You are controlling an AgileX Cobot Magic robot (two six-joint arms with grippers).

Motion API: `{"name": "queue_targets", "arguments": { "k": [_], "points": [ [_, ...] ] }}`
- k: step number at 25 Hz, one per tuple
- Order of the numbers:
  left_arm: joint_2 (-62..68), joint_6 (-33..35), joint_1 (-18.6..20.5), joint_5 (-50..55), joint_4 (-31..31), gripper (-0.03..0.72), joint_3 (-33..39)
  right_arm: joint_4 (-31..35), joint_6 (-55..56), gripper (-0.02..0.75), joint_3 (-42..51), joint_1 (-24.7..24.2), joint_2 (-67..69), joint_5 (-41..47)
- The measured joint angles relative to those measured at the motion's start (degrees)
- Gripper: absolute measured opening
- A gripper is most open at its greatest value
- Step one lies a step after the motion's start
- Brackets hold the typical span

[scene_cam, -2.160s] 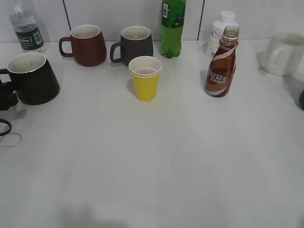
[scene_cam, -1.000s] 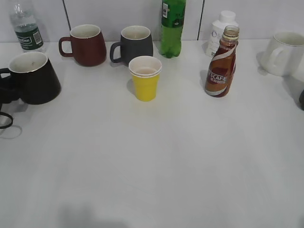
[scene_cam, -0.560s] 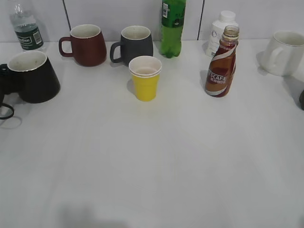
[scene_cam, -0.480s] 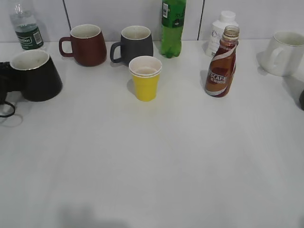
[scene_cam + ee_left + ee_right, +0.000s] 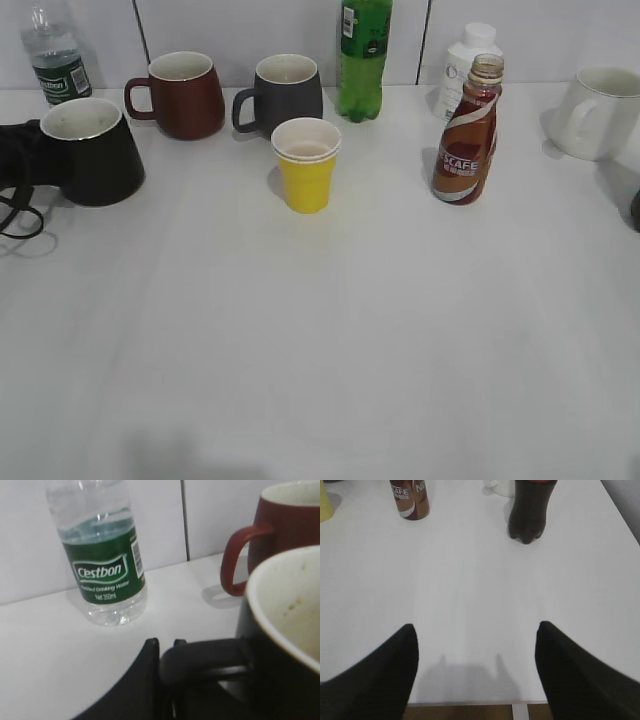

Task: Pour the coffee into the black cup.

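Left hand (image 5: 165, 680): closed on the handle of the black cup (image 5: 95, 150), at the far left of the worktop (image 5: 350, 340).
Right hand (image 5: 475, 670): held open and empty above the near worktop edge, well apart from the coffee (image 5: 466, 130).
Coffee: stood upright at back right, uncapped, just in front of a white bottle (image 5: 458, 70).
Risk, cup: a tilt or slip is judged possible, since only the handle is pinched; the maroon mug (image 5: 180, 92) and water bottle (image 5: 100, 555) nearby could be knocked.
Risk, coffee: with the neck open, a clumsy grasp could spill it.
Change: the black cup has been moved rightward and toward the back since 2.2 s ago; nothing else has been shifted.
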Motion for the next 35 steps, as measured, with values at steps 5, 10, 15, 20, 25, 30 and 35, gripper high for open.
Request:
{"name": "queue_targets", "arguments": {
  "k": [5,10,15,20,25,30,35],
  "points": [
    [-0.80,-3.02,0.00,0.89,0.49,0.044,0.43,0.00,0.00,0.571,0.00,0.00,0.00,0.00],
    [-7.05,-5.51,0.00,1.19,1.35,0.036,5.96,0.00,0.00,0.571,0.00,0.00,0.00,0.00],
    [-16.12,-6.67,-0.05,-2.48,1.56,0.036,13.04,0.00,0.00,0.571,0.00,0.00,0.00,0.00],
    [-21.43,-12.09,-0.98,-3.19,3.29,0.036,14.48,0.00,0.00,0.571,0.00,0.00,0.00,0.00],
    [-22.37,-13.59,-7.84,-3.54,4.35,0.036,14.48,-1.09,0.00,0.571,0.00,0.00,0.00,0.00],
    [-22.37,-13.77,-14.66,-3.38,6.09,0.036,14.48,-2.40,0.00,0.571,0.00,0.00,0.00,0.00],
    [-22.07,-14.89,-16.94,-2.44,10.53,0.035,14.42,-2.45,0.00,0.571,0.00,0.00,0.00,0.00]
  ]
}}
